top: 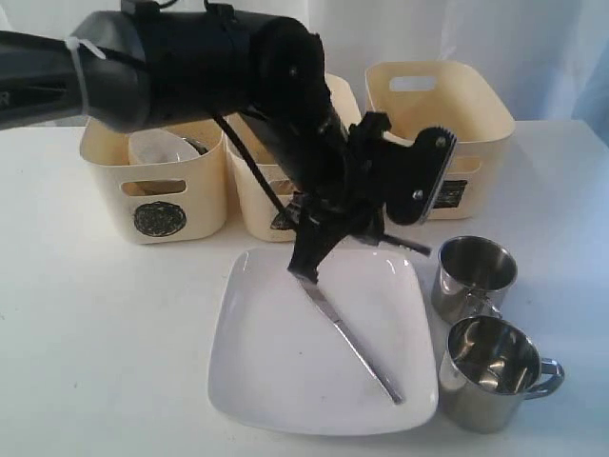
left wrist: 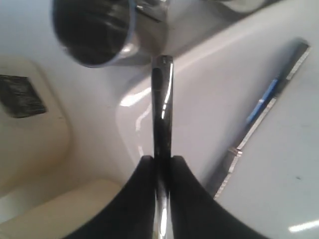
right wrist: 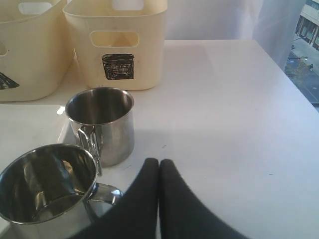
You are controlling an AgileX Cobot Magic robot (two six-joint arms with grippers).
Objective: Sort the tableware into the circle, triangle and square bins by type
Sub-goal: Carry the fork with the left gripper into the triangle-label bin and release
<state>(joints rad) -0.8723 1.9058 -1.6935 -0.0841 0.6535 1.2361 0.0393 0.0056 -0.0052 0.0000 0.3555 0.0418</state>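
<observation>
My left gripper (top: 373,235) hangs over the far edge of the white square plate (top: 276,381), in front of the triangle bin (top: 259,195). It is shut on the handle of a steel piece of cutlery (left wrist: 162,107) that points toward the nearer-to-bins mug (top: 473,276); its type is hidden. A steel knife (top: 347,338) lies on the plate, also the knife (left wrist: 266,102) in the left wrist view. A second mug (top: 490,371) stands in front. The circle bin (top: 152,190) holds a white bowl (top: 162,148). My right gripper (right wrist: 159,164) is shut and empty beside the mugs (right wrist: 102,122).
The square bin (top: 438,105) stands at the back right, behind the mugs. White tabletop (top: 95,333) stretches left of the plate and to the right of the mugs (right wrist: 239,124). The left arm hides most of the triangle bin.
</observation>
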